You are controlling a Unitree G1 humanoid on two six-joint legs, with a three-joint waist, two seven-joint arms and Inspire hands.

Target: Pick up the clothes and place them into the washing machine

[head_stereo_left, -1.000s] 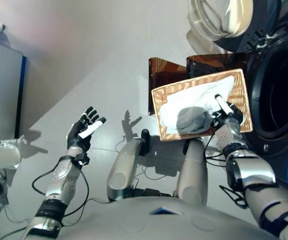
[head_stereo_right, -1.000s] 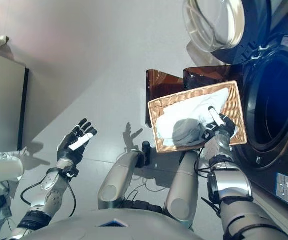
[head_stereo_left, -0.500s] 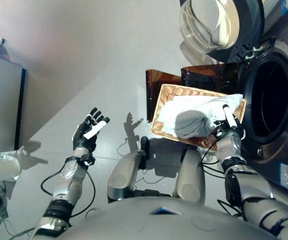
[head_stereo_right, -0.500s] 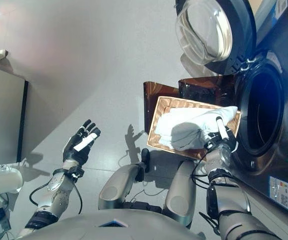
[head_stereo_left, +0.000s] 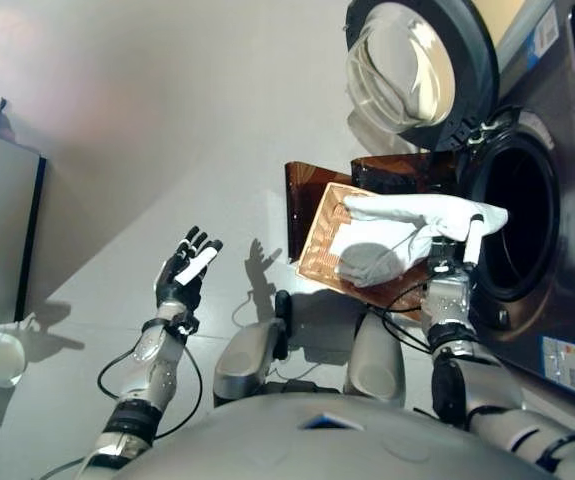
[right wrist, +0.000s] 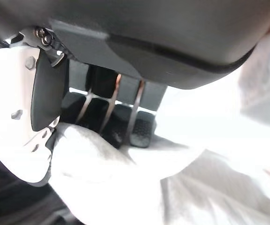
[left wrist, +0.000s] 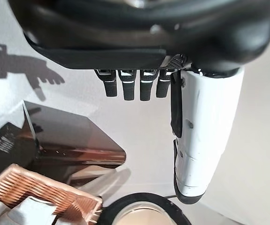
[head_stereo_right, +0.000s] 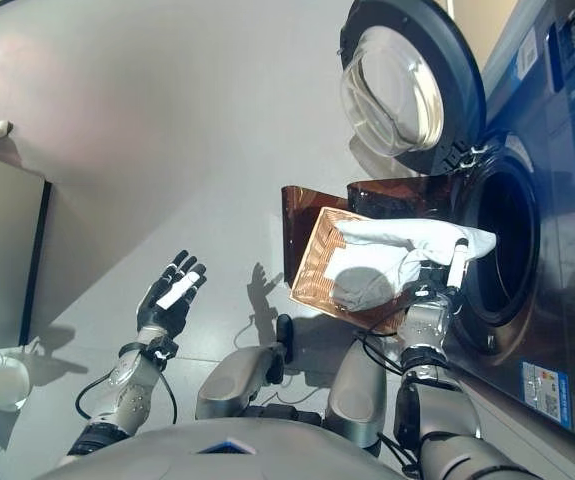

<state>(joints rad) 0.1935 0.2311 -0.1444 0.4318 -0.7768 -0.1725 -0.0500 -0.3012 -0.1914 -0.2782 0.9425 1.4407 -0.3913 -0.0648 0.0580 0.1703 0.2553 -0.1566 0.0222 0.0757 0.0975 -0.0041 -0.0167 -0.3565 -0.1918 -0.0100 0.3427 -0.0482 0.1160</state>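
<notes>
The right hand (head_stereo_left: 451,268) was curled on the soft white cloth garment (head_stereo_left: 407,225), which draped limply from the woven rectangular wicker basket (head_stereo_left: 315,245) toward the dark round washing machine drum opening (head_stereo_left: 514,215). Light and floppy, it would handle best bunched. The left hand (head_stereo_left: 186,270) hung open over the pale grey floor (head_stereo_left: 167,120).

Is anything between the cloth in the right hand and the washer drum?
Nothing visible. The right hand holds the white cloth right at the washer opening; the door is swung open above, clear of the path.
</notes>
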